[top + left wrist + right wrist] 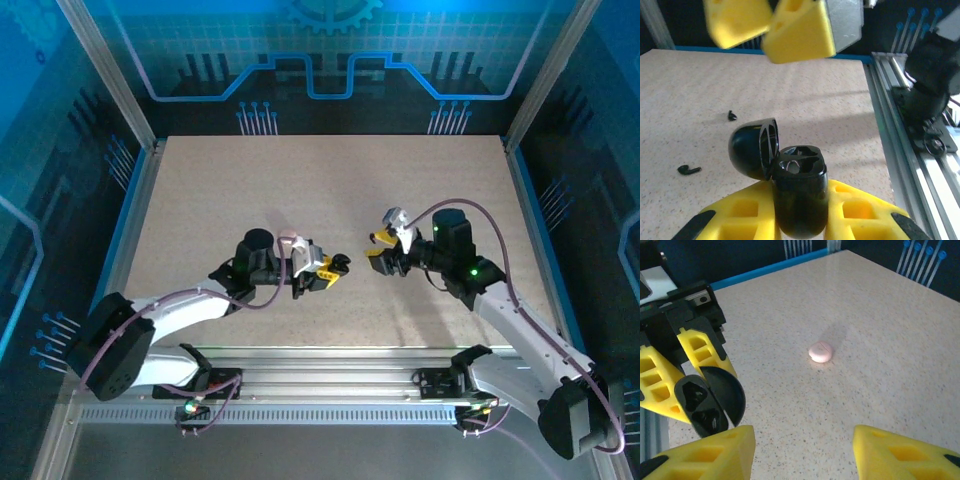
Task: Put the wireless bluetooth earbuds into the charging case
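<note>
A black charging case point(799, 192) stands upright between the yellow fingers of my left gripper point(799, 205), which is shut on it. Its lid point(752, 147) hangs open to the left and both sockets look empty. Two tiny black earbuds lie on the table to the left of the case, one point(731, 116) farther off and one point(688, 170) nearer. My right gripper point(802, 452) is open with nothing between its fingers and hovers just right of the held case point(707, 407). From above, the left gripper point(338, 266) and the right gripper point(381, 252) face each other mid-table.
A pink round pebble-like case point(820, 352) lies shut on the speckled table point(880, 315) ahead of the right gripper. The aluminium rail point(900, 130) runs along the near edge, to the right in the left wrist view. Blue walls surround the table.
</note>
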{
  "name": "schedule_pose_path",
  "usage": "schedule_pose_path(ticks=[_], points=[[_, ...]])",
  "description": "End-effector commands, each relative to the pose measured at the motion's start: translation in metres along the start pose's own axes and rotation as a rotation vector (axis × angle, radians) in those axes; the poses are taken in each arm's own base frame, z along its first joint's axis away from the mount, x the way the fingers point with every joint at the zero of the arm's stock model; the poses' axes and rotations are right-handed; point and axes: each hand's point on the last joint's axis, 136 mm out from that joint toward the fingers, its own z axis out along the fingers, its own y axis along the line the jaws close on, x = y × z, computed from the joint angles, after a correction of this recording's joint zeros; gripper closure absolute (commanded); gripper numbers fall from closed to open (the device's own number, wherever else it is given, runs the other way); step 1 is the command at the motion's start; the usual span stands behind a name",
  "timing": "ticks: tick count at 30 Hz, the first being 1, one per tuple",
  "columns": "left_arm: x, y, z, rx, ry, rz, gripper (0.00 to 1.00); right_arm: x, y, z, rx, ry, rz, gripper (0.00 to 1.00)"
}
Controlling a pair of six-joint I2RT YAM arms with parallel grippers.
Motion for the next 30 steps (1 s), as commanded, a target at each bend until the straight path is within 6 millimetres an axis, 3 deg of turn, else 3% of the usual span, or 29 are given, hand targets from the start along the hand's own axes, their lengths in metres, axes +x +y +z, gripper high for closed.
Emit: schedule_pose_path(ticks=[1, 6, 14, 17, 30], points=[[-0.021, 0.000, -0.002, 0.010, -0.135, 0.009, 0.83, 0.016, -0.025, -0.006, 0.149, 0.104, 0.175, 0.42], [-0.015, 0.003, 0.000, 0.000, -0.179, 0.003, 0.83, 0.023, -0.027, -0.004, 0.166, 0.158, 0.277, 0.42], [-0.013, 0.002, 0.004, 0.024, -0.212, 0.003, 0.84, -0.013, 0.033, -0.003, -0.144, -0.040, 0.196, 0.42], [-0.015, 0.003, 0.004, 0.026, -0.222, 0.010, 0.84, -0.019, 0.044, -0.006, -0.164, -0.074, 0.162, 0.41], [-0.010, 0.010, 0.002, -0.012, -0.242, 0.002, 0.86, 0.011, -0.006, 0.010, 0.118, 0.138, 0.264, 0.41]])
